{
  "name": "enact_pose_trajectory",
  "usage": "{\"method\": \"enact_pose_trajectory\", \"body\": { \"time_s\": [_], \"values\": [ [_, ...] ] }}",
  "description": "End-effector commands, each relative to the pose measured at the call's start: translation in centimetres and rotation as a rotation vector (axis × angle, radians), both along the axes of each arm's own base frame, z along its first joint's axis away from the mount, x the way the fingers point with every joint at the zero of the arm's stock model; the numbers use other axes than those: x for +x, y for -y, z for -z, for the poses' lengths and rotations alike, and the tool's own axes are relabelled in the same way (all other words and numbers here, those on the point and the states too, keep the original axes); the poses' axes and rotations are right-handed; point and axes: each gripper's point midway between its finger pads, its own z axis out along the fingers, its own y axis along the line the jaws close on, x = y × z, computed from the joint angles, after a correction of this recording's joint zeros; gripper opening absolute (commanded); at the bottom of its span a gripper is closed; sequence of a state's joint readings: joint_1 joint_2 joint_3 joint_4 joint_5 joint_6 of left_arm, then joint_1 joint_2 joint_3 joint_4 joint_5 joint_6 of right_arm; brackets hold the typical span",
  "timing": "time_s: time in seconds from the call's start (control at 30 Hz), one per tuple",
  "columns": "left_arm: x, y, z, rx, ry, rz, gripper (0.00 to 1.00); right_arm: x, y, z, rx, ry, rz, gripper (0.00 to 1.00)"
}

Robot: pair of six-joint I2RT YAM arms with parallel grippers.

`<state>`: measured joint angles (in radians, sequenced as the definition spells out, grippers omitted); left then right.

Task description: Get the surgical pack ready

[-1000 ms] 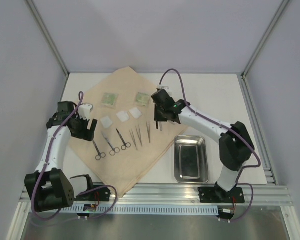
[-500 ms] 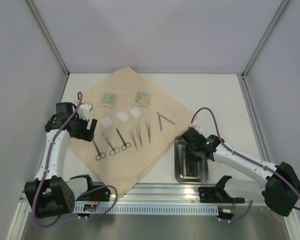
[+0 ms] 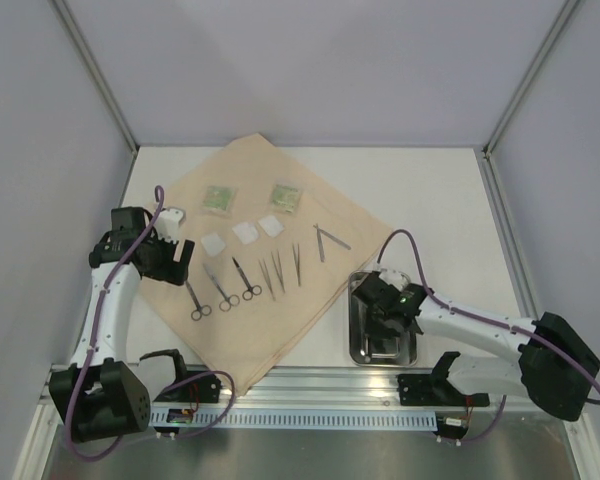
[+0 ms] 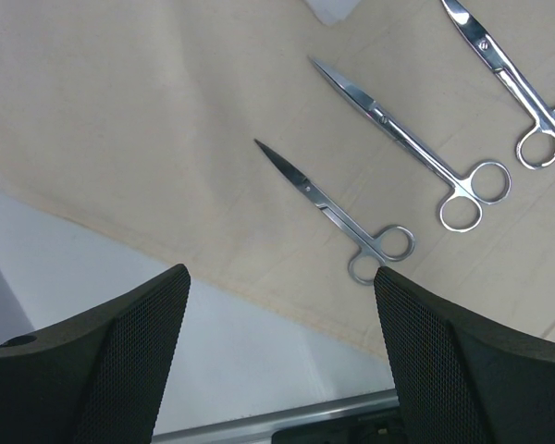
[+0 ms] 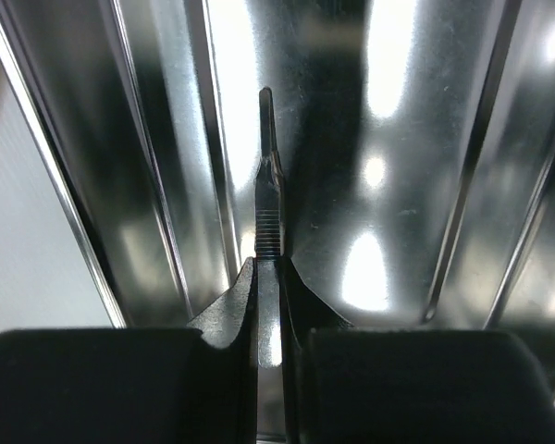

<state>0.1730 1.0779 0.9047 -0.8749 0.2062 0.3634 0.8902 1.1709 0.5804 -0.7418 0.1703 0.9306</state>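
The tan cloth (image 3: pixel 280 310) lies spread on the table with three scissors (image 3: pixel 222 288), several tweezers (image 3: pixel 285 268), white pads (image 3: pixel 246 231) and two green packets (image 3: pixel 286 197) on it. The steel tray (image 3: pixel 408 358) sits to its right. My right gripper (image 3: pixel 384 312) is over the tray, shut on a slim ridged scalpel handle that points down into the tray's shiny bottom (image 5: pixel 398 139). My left gripper (image 3: pixel 178 262) is open and empty above the cloth's left edge. In the left wrist view, it (image 4: pixel 277 351) sits just short of the nearest scissors (image 4: pixel 338 213).
Two slim scalpel handles lie together near the cloth's right corner. Bare white table (image 4: pixel 259 361) shows beside the cloth's edge, under my left gripper. Enclosure walls and frame posts ring the table. An aluminium rail (image 3: pixel 320 385) runs along the front.
My right arm has swung from the cloth's right part to the tray with the scalpel handle in its grip, and now sits lower in the tray. The left arm barely moved.
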Motion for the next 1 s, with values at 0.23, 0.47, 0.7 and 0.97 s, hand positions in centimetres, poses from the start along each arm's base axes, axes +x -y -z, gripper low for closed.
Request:
{"method": "enact_pose_trajectory", "body": {
  "time_s": [0.23,0.47,0.7,0.97],
  "values": [
    [-0.5,-0.4,-0.3,0.025,0.01,0.005,0.91,1.3,-1.8,0.9,0.031,0.053,0.053,0.01],
    [-0.7,-0.4,-0.4,0.029,0.015,0.01,0.91,1.9,-2.0,-1.1,0.041,0.092,0.029,0.31],
    [-0.3,-0.5,-0.9,0.032,0.023,0.011,0.91,5.9,-2.7,-10.1,0.001,0.303,-0.105,0.38],
    [1.7,-1.0,-1.7,0.029,0.013,-0.012,0.91,15.7,-8.7,-16.3,-0.001,0.43,-0.498,0.29]
  ]
}}
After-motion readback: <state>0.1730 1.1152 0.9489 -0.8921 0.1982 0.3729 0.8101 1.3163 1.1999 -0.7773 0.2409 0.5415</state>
